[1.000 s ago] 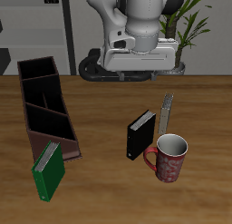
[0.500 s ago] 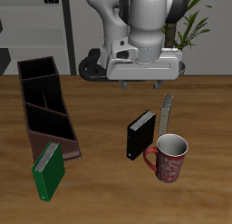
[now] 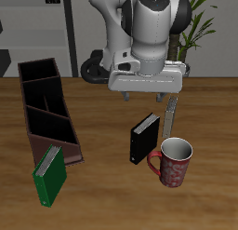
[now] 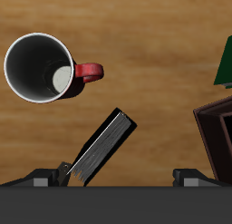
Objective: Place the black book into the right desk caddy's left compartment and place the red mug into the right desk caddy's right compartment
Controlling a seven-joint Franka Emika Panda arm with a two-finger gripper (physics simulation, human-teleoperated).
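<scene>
Progress so far is basically zero. Near the desk's [image 3: 102, 192] front edge, the red mug [image 3: 174, 161] stands upright, with the black book [image 3: 145, 138] standing on edge just behind it, neither one in the right desk caddy [image 3: 45, 107]. A green book [image 3: 50, 175] stands just in front of the caddy's near end. Farther back, the gripper [image 3: 146, 96] hangs above the book, fingers spread, holding nothing.

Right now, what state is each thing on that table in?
Black book: upright on the table, not held.
Red mug: upright, empty, beside the book.
Caddy: sections look empty.
Green book: upright in front of the caddy.
Gripper: above the black book, fingers open, holding nothing.
</scene>
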